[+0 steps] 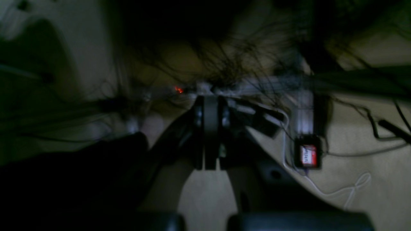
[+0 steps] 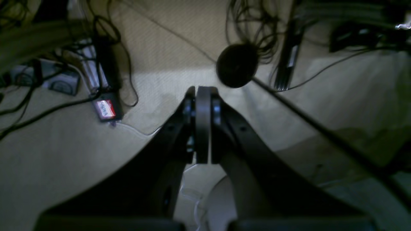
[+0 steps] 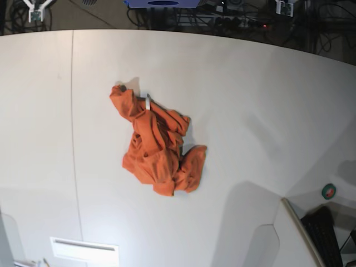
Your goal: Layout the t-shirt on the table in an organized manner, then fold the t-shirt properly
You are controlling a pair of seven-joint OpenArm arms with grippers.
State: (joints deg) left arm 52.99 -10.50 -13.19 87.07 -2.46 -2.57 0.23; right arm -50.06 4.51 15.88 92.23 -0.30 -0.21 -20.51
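The orange t-shirt [image 3: 158, 147] lies crumpled in a heap near the middle of the white table [image 3: 250, 100], with its small white neck label [image 3: 148, 103] showing at the upper edge of the heap. The tips of both arms appear at the top edge of the base view. In the left wrist view my left gripper [image 1: 211, 101] is shut with nothing between its fingers, over a dim floor with cables. My right gripper [image 2: 202, 91] is likewise shut and empty in the right wrist view. Neither wrist view shows the t-shirt or the table.
A thin dark seam [image 3: 75, 139] crosses the table on the left. A white panel [image 3: 83, 250] sits at the front edge; a green-and-red roll [image 3: 329, 191] and a dark keyboard [image 3: 328, 233] lie at the table's front right. Cables and a red-labelled box [image 2: 106, 109] lie below the grippers.
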